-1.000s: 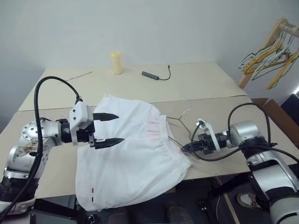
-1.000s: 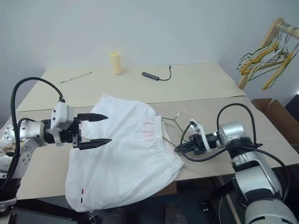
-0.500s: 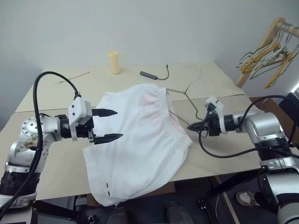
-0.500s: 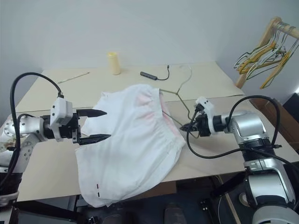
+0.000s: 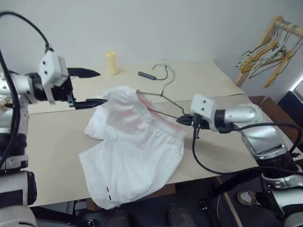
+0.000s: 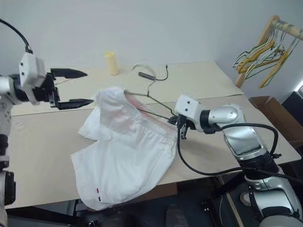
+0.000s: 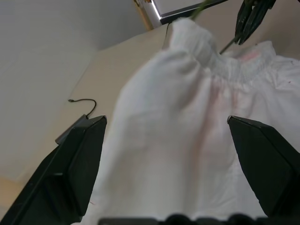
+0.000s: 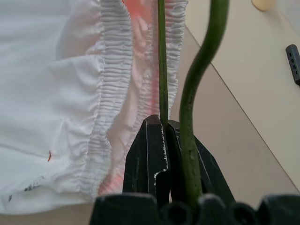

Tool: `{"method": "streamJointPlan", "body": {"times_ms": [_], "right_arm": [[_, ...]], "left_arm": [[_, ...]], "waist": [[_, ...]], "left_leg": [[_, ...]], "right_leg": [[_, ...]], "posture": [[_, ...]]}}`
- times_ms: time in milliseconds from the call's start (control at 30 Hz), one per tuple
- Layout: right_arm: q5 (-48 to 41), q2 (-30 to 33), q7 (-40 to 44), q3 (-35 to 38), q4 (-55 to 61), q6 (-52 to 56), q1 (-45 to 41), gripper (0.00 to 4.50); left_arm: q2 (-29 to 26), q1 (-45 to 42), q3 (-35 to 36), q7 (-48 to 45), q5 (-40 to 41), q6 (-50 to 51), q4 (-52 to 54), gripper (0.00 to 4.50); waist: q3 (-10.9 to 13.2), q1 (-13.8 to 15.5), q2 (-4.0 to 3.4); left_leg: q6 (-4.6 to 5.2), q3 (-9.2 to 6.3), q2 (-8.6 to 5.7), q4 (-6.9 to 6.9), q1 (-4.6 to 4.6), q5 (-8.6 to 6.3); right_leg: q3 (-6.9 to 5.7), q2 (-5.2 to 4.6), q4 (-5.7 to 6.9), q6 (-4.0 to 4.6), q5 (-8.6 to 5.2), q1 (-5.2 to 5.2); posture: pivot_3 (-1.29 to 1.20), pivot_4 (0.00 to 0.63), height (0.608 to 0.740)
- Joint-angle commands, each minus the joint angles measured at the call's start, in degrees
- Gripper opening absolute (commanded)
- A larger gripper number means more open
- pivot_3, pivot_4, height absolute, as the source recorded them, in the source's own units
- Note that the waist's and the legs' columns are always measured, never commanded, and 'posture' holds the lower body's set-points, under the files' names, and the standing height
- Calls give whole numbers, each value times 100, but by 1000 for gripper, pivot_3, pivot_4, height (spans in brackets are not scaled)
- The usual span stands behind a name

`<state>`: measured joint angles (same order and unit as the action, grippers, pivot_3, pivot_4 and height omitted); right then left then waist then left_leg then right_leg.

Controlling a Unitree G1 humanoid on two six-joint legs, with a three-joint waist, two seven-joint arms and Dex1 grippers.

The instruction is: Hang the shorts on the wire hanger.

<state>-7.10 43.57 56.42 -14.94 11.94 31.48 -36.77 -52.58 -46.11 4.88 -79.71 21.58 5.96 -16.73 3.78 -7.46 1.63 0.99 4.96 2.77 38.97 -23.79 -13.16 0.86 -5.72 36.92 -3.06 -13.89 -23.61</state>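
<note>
White shorts (image 5: 137,151) lying partly on the beige tabletop (image 5: 222,90), one leg hem with a small dark-red mark overhanging the near edge. The gathered waistband, faintly pink inside, is lifted off the surface where the wire hanger (image 5: 163,98) runs into it; one corner of the fabric is raised over the hanger's end. The hanger's hook rises above the far half of the tabletop. The right tool (image 5: 182,120) is closed on the hanger's wire just beside the waistband; in the right wrist view its two black fingers (image 8: 154,154) pinch one thin strand, with a second, curved strand passing alongside them. The left tool (image 5: 90,87) hangs above the tabletop's left part, jaws wide apart, gripping nothing, its tips near the raised corner of the shorts but apart from it.

The tabletop consists of two beige boards meeting at a seam that runs left to right. On the far board stand a pale yellow cylinder (image 5: 111,62) and a small dark adapter with a short black cable (image 5: 152,75). A plain pale wall closes the room behind. At far right, a wooden rack (image 5: 260,45) carries yellow, green and white hangers (image 5: 267,54).
</note>
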Motion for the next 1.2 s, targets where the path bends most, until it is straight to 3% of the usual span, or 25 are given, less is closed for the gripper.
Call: {"method": "streamJointPlan", "body": {"times_ms": [33,200,567,1000,1133,1200], "right_arm": [[336,105,-17,-138,429,-157,-157,0],[473,88,123,-328,487,-37,-302,0],[542,35,438,-462,498,32,-499,0],[660,-7,468,-489,557,236,-467,0],[753,0,390,-487,503,176,-439,0],[788,21,352,-445,459,86,-402,555]], "left_arm": [[25,-408,-183,-445,-132,-383,-343,4480],[153,-368,-623,-973,-421,-835,-470,4480],[900,-648,-1668,-601,-1893,-2159,-1517,4480],[1099,-723,-1535,-531,-1775,-2094,-1689,174],[1107,-684,-1471,-590,-1638,-1926,-1594,8],[1121,-638,-1427,-505,-1595,-1811,-1524,0]], "waist": [[0,-22,0],[-1,-141,2],[-3,-168,4],[-3,-315,4],[-3,-319,4],[-3,-315,4]], "left_leg": [[0,0,0,0,0,0],[-1,-1,0,2,-1,1],[0,-2,1,5,-9,1],[0,-9,0,18,-42,2],[0,-10,0,18,-42,2],[0,-11,0,18,-43,2]], "right_leg": [[0,1,2,0,0,-2],[2,0,8,1,0,-4],[3,1,12,0,0,-14],[7,0,26,-2,2,-50],[8,0,27,-2,2,-50],[8,0,27,-3,2,-50]], "posture": [[-166,0,740],[-170,0,740],[-164,0,740],[-185,0,740],[-185,0,740],[-181,0,740]]}}
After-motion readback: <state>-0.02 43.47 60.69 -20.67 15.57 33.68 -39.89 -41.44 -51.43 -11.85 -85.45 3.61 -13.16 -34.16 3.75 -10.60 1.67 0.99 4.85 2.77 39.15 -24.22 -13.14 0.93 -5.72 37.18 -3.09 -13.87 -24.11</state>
